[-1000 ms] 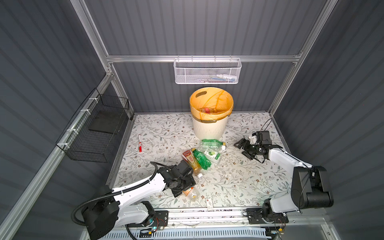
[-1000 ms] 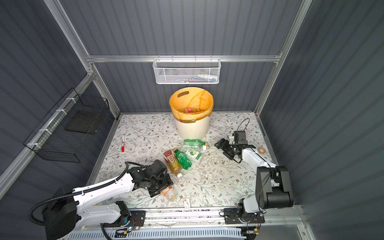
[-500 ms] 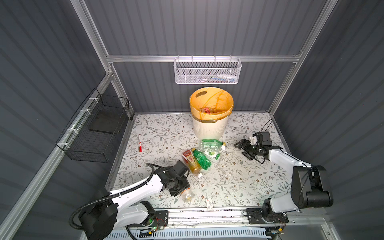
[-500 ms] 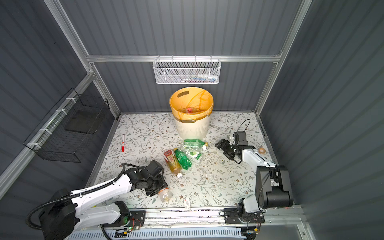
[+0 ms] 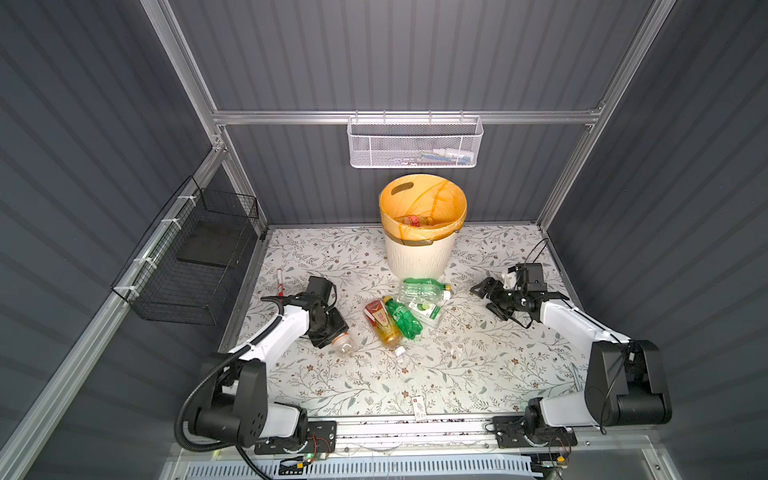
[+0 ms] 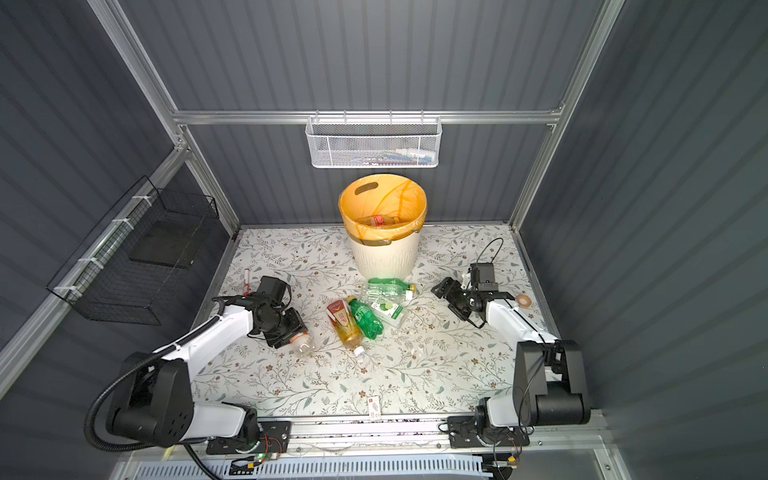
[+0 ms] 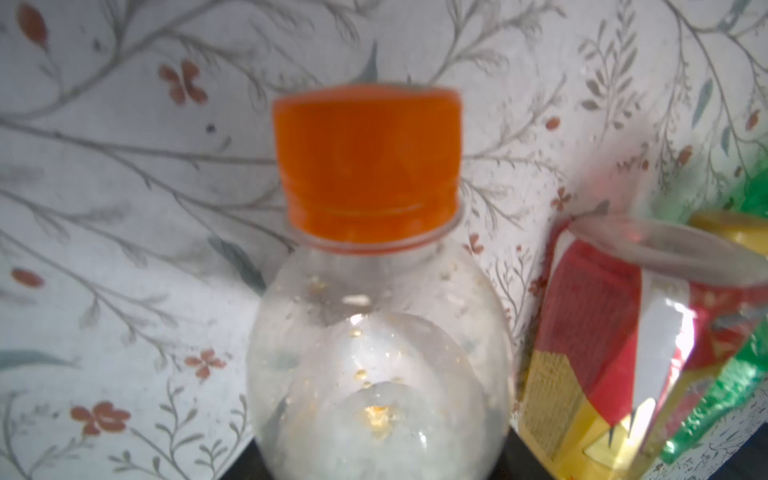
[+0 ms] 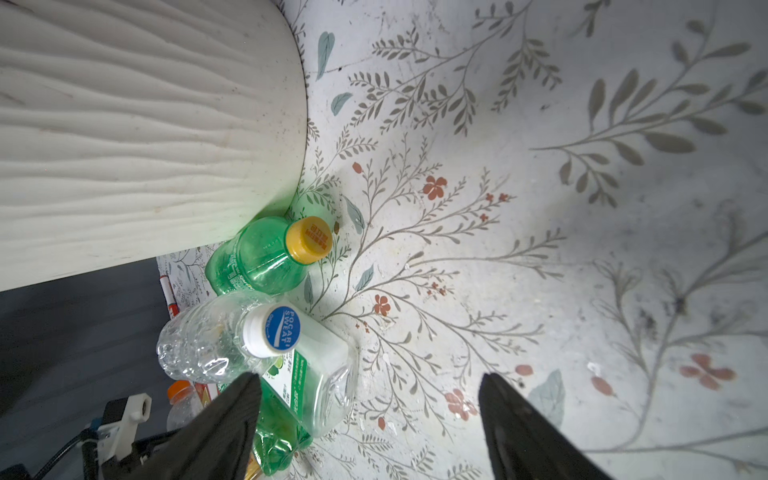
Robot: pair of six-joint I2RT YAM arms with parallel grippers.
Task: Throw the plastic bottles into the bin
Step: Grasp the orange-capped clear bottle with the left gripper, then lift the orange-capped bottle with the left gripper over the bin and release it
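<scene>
My left gripper (image 5: pixel 329 332) is shut on a clear plastic bottle (image 5: pixel 343 343) with an orange cap (image 7: pixel 368 162), gripping its body; the cap points back toward the wrist. Left of centre, several plastic bottles lie in a pile: an amber one with a red label (image 5: pixel 380 322), a green one (image 5: pixel 402 319), a clear one with a green label (image 5: pixel 427 312) and a green one with a yellow cap (image 8: pixel 266 257). The bin (image 5: pixel 419 257), cream with an orange bag, stands behind them and holds a bottle (image 5: pixel 415 220). My right gripper (image 5: pixel 486 297) hangs open right of the pile, nothing between its fingers (image 8: pixel 232 415).
A red-and-white marker (image 5: pixel 280 282) lies at the left edge, beside my left arm. A small white card (image 5: pixel 419 405) sits at the front edge. A white mesh basket (image 5: pixel 415 145) hangs on the back wall and a black wire basket (image 5: pixel 195 266) on the left wall.
My left gripper has closed on the orange-capped bottle and carried it left and back, away from the front edge. The right arm has barely moved.
</scene>
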